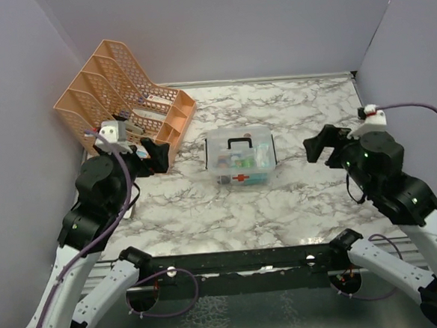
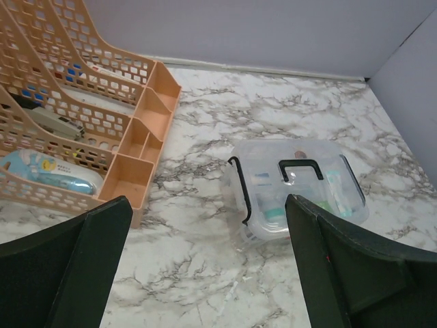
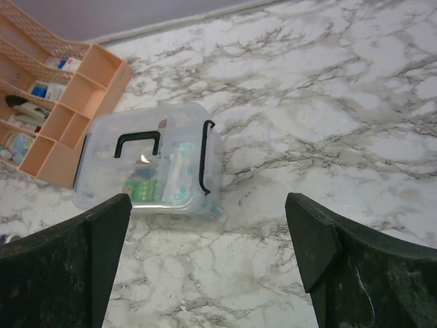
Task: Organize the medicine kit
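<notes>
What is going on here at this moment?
Two robot arms face a medicine kit that stands with its lid on, on the marble table. The left gripper and the right gripper are open, one at each side of it, and neither touches it. A peach file rack stands at the back left.

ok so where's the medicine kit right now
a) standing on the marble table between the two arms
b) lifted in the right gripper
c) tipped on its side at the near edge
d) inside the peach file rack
a: the medicine kit stands upright on the marble table, apart from the peach file rack, and the left gripper and right gripper are both open and off it.
</notes>
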{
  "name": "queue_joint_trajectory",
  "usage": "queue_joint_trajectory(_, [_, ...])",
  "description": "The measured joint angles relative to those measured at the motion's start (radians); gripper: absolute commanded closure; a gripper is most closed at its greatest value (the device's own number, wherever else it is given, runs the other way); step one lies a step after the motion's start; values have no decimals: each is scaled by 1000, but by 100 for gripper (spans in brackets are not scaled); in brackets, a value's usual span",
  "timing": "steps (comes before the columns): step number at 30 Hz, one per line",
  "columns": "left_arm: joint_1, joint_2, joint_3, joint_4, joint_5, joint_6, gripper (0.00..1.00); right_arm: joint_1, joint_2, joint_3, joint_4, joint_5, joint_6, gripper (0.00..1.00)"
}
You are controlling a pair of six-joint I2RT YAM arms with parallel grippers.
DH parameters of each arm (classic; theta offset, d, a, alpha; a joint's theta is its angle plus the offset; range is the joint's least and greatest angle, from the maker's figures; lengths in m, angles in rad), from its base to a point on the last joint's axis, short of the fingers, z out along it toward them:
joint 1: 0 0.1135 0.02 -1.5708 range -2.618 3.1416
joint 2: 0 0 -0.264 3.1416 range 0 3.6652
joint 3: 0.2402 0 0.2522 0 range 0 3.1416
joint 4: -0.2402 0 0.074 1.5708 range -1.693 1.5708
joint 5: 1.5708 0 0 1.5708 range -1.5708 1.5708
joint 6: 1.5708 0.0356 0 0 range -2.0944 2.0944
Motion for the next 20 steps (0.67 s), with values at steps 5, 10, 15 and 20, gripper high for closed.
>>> queue_joint_trajectory(5, [0, -126, 4, -82, -42, 25, 1, 0, -183, 0, -40, 59, -14, 2])
queue_joint_trajectory(10, [0, -200, 6, -150, -72, 53, 1, 0, -309, 6, -58, 108, -26, 1])
queue_joint_trajectory(15, [0, -224, 13, -184, -105, 87, 1, 0, -348, 6, -65, 143, -41, 0])
queue_joint_trajectory(20, [0, -219, 15, -194, -108, 95, 1, 0, -346, 2, -89, 169, -43, 0])
